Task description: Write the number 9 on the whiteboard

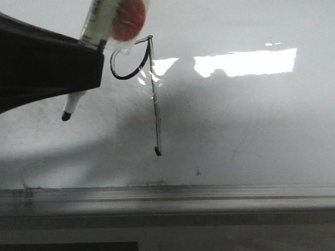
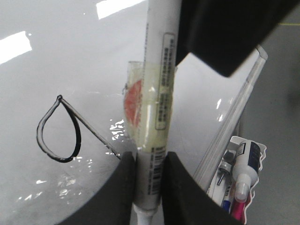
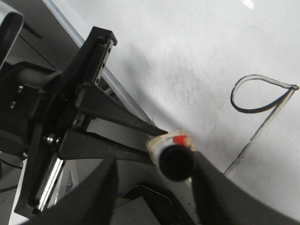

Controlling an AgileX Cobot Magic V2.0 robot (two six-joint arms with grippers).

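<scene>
The number 9 [image 1: 157,115] is drawn in thin black line on the whiteboard [image 1: 235,130], with a teardrop loop and a long straight stem. My left gripper [image 1: 84,68] is shut on a white marker [image 1: 74,102]. The marker's black tip points down, left of the 9 and apart from it. In the left wrist view the fingers of this gripper [image 2: 149,157] clamp the marker [image 2: 157,93], which has clear tape and an orange disc; the 9 [image 2: 77,133] lies beside it. My right gripper [image 3: 154,161] is open, with the marker's dark rear end [image 3: 176,161] between its fingers, and the 9 [image 3: 253,111] beyond.
A grey metal rail [image 1: 209,193] runs along the board's near edge. A bright glare patch [image 1: 246,61] lies right of the 9. A holder with several pens and a bottle [image 2: 239,183] sits past the rail [image 2: 234,117]. The left arm's black body [image 3: 61,122] fills the right wrist view's side.
</scene>
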